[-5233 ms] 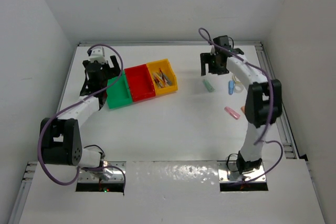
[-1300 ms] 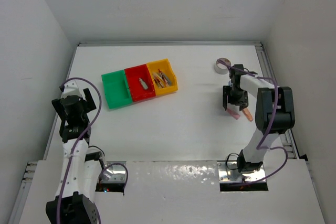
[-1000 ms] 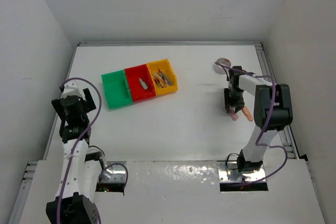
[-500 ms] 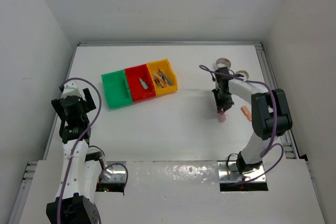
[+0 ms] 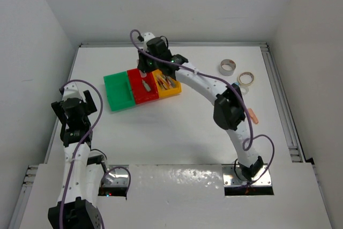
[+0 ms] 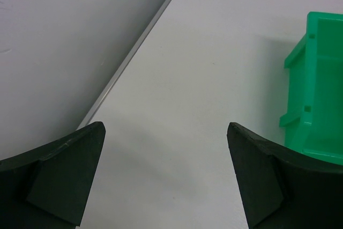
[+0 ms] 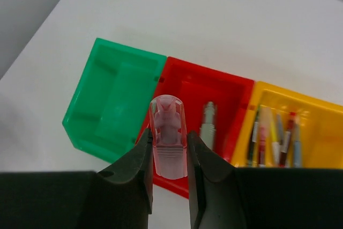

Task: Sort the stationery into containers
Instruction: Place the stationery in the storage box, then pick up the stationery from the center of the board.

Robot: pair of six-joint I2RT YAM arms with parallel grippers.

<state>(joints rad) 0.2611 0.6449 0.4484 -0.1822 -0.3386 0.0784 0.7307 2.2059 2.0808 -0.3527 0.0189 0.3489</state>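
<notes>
Seemingly, pink stick (image 7: 168, 138) points down at red bin (image 7: 233, 100).

We find the green rectangular plastic bin (image 5: 119, 95) left of the red plastic bin (image 5: 138, 94), with the yellow plastic bin (image 5: 171, 90) right of it. A translucent pink plastic stick (image 7: 168, 127) hangs over the red one, between the fingers of our right gripper (image 7: 169, 139).
</notes>
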